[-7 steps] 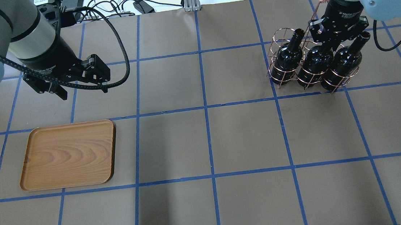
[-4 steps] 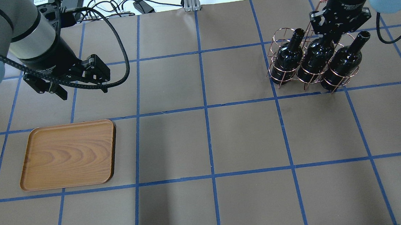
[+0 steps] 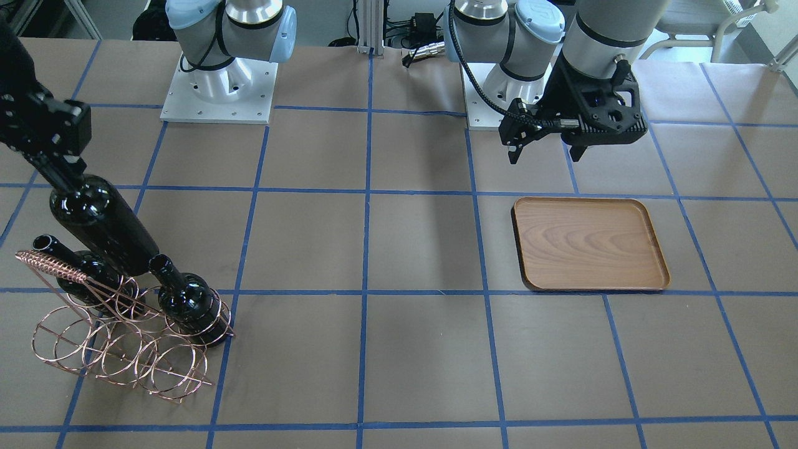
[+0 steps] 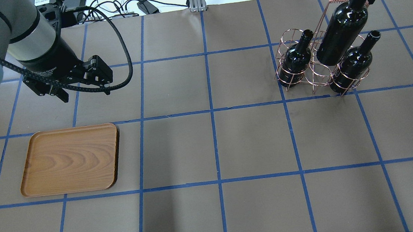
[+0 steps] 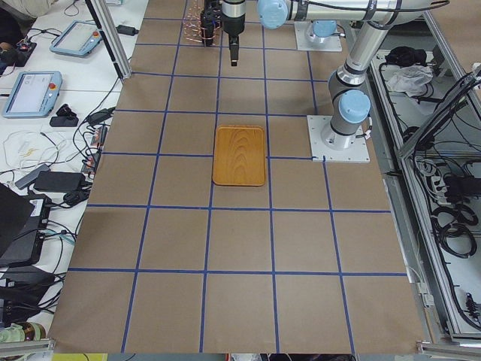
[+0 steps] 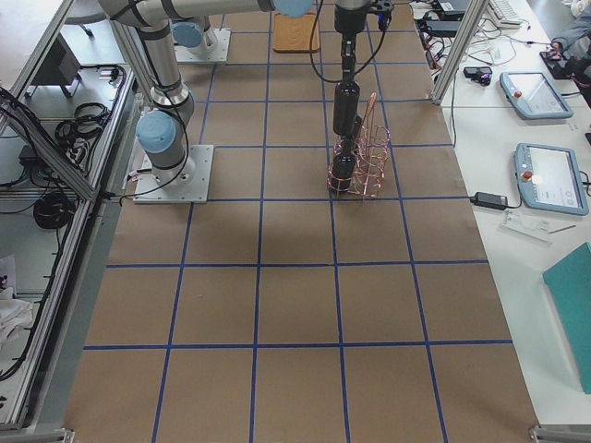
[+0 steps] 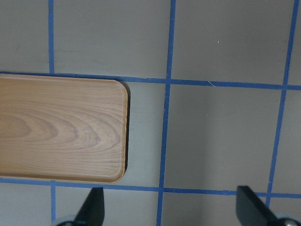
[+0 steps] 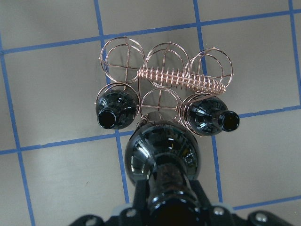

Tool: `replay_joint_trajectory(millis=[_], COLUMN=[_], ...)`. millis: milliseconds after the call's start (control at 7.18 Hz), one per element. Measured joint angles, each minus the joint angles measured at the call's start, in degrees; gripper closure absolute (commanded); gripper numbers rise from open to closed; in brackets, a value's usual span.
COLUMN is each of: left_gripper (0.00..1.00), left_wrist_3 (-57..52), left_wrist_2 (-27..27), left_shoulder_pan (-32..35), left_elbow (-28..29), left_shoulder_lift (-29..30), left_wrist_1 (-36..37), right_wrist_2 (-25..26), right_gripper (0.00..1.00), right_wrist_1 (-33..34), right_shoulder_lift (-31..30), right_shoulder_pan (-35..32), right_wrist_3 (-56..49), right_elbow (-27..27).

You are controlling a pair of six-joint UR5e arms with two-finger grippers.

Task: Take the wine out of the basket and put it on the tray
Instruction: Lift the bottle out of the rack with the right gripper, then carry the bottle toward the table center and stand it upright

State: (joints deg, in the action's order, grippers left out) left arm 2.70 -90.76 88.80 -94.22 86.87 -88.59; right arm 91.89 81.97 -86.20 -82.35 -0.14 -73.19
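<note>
Clamping the right tool (image 4: 358, 1) tight around the neck of one wine bottle (image 4: 341, 37), with both fingers closed on the dark glass just under the mouth. Holding that bottle upright in the air over the copper wire basket (image 3: 118, 349), directly above the vacant middle loop in the row nearer the robot. Hanging it with the base seemingly clear of the loop tops, yet lower than the twisted handle bar (image 8: 181, 79) running along the middle of the basket. Leaving two more glossy dark bottles seated in that same row, one (image 4: 295, 61) in the loop on one side of the gap and the other (image 4: 353, 64) in the loop on the opposite side, both standing upright with open mouths. Resting the basket on the brown paper-covered bench (image 4: 213, 149), well apart from the wooden tray (image 4: 70, 159) lying flat on the robot's left side. Hovering the left tool (image 4: 86, 96) high over the bench near the tray, touching neither, with its fingers spread wide and gripping nothing.
</note>
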Motion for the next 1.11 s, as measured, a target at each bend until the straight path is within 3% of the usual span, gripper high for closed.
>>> replay_joint_trajectory(millis=[418, 836, 1115], left_gripper=[0.0, 0.0, 0.0], left_wrist_3=[-0.1, -0.1, -0.1], left_wrist_2=[0.0, -0.1, -0.2], left_shoulder_pan=[-0.4, -0.4, -0.6], left_elbow=[0.1, 0.1, 0.2], left_shoulder_lift=[-0.2, -1.0, -1.4], left_wrist_1=[0.1, -0.1, -0.3], right_wrist_2=[-0.6, -3.6, -4.4], right_gripper=[0.83, 0.83, 0.83], right_wrist_1=[-3.4, 4.4, 10.3], right_shoulder_lift=[-0.5, 6.4, 10.4], right_shoulder_pan=[-14.3, -29.2, -34.7], right_wrist_3=[15.1, 30.6, 39.2], right_elbow=[-0.6, -2.1, -3.7])
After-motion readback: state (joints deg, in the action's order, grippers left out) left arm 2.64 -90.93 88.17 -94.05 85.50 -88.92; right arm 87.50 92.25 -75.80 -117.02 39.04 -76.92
